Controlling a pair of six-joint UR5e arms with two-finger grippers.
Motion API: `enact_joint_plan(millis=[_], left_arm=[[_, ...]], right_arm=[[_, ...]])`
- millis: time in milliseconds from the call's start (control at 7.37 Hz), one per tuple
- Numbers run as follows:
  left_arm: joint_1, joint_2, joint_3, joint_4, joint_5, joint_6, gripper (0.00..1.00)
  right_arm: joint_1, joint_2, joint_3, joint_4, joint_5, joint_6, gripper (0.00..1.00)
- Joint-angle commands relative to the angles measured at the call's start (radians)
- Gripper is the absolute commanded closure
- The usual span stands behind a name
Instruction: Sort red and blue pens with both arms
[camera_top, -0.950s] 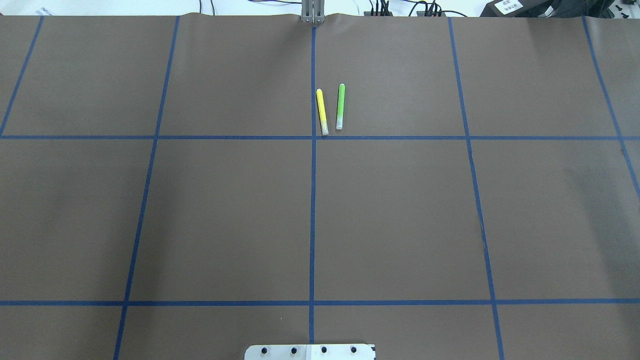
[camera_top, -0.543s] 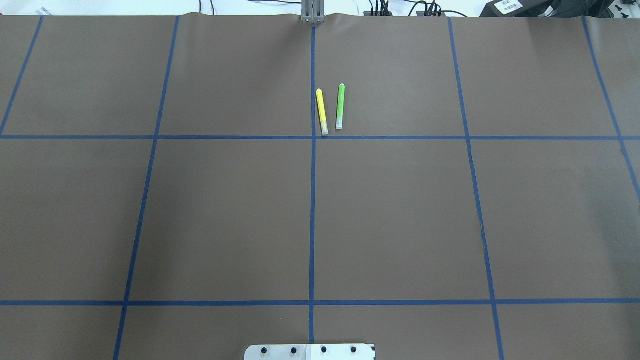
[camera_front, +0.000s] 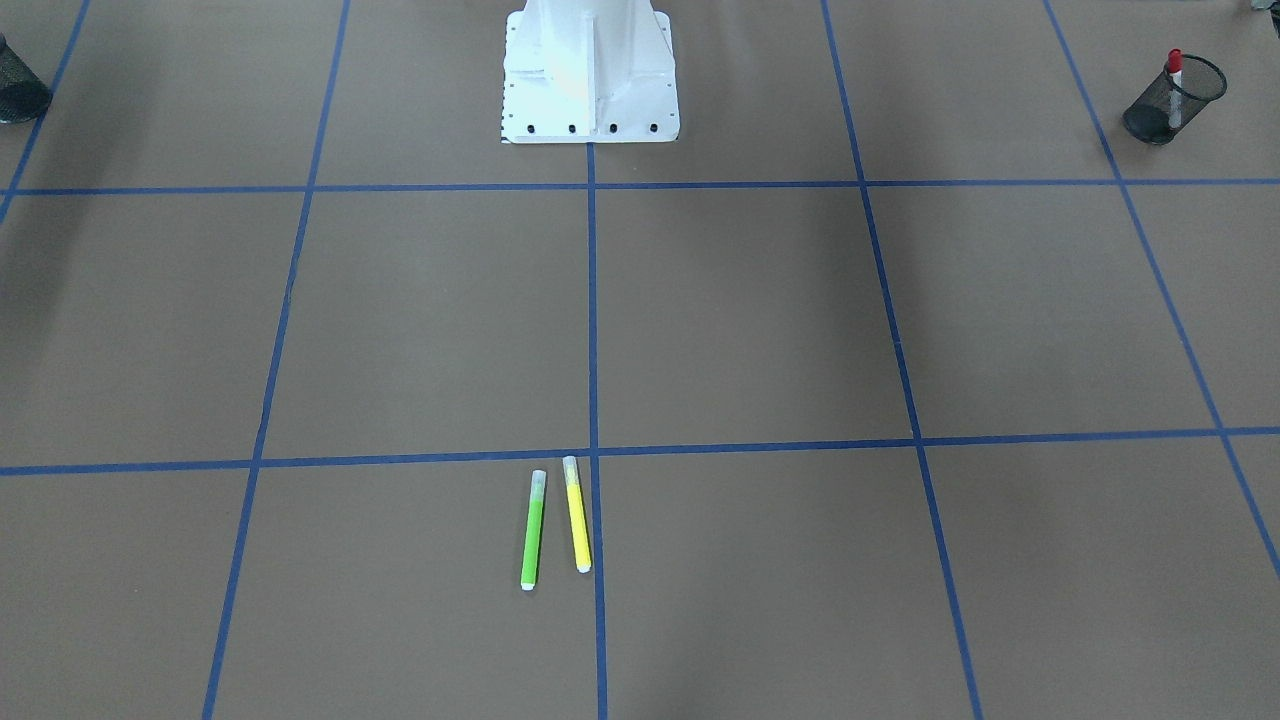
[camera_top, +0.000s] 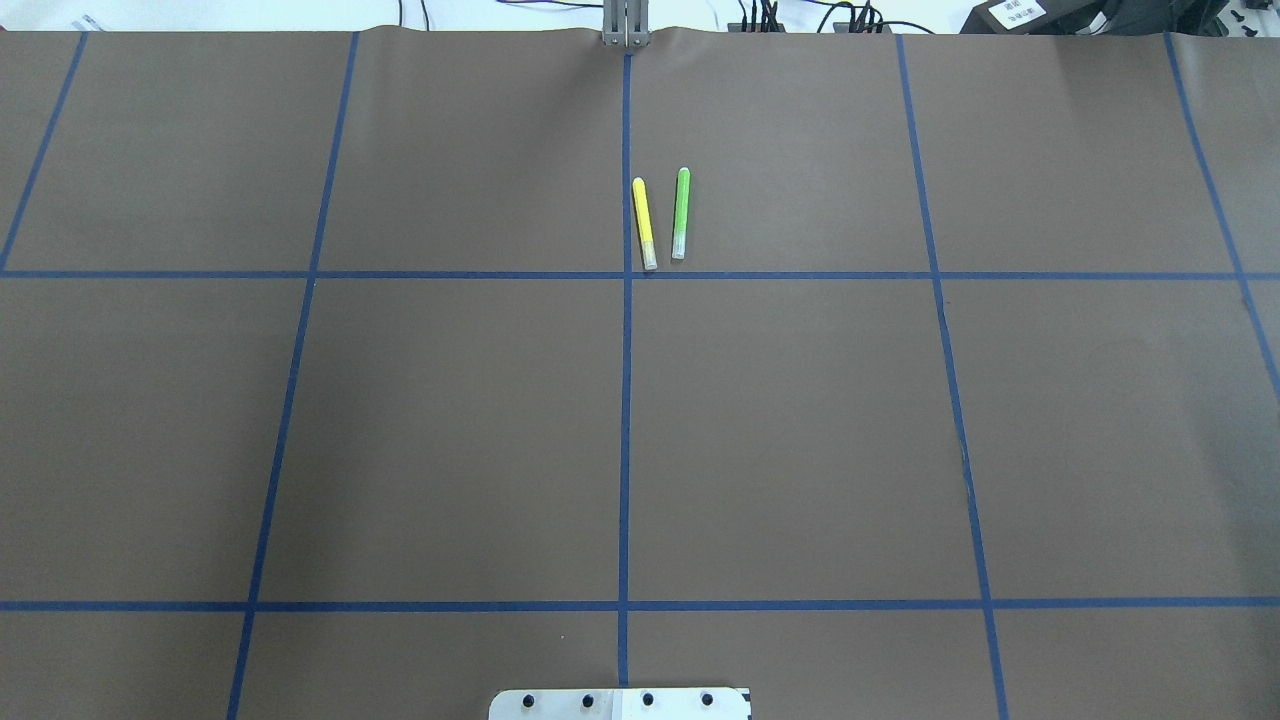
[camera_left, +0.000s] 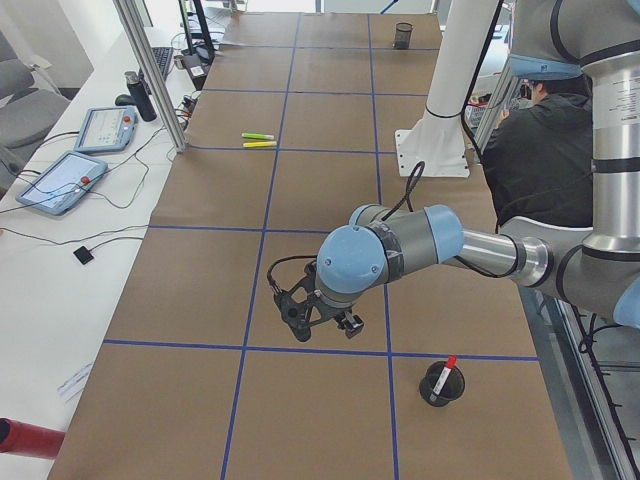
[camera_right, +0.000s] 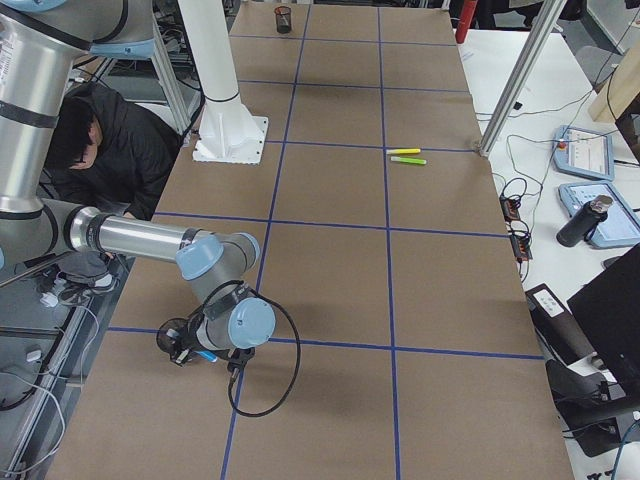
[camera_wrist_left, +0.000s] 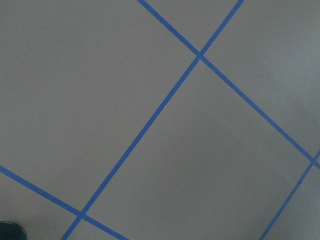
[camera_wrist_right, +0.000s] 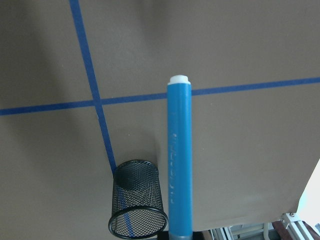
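The red pen (camera_front: 1173, 82) stands upright in a black mesh cup (camera_front: 1150, 118) at the robot's left end of the table, also seen as the red pen (camera_left: 448, 367) in the exterior left view. My left gripper (camera_left: 322, 326) hovers beside that cup; it is wide open. The blue pen (camera_wrist_right: 179, 160) juts from my right gripper (camera_right: 200, 352), held in the air just beside and above an empty mesh cup (camera_wrist_right: 137, 205) at the robot's right end.
A green highlighter (camera_top: 681, 212) and a yellow highlighter (camera_top: 644, 222) lie side by side near the far middle of the brown table (camera_top: 450, 430). The white robot base (camera_front: 590, 70) stands at the near middle. A person (camera_left: 540, 150) sits behind the robot.
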Motion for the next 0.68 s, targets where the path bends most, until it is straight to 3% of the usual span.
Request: enact_joint_plan(millis=[0, 271, 543], left_arm=[[0.002, -0.007, 0.000, -0.021, 0.001, -0.002, 0.00], [0.002, -0.009, 0.000, -0.021, 0.001, 0.000, 0.00], [0.002, -0.009, -0.004, -0.021, 0.003, 0.001, 0.00]], right_arm=[[0.020, -0.002, 0.020, -0.161, 0.002, -0.073, 1.00], [0.024, -0.003, -0.015, -0.296, 0.055, -0.134, 1.00], [0.023, -0.040, -0.058, -0.332, 0.118, -0.138, 1.00]])
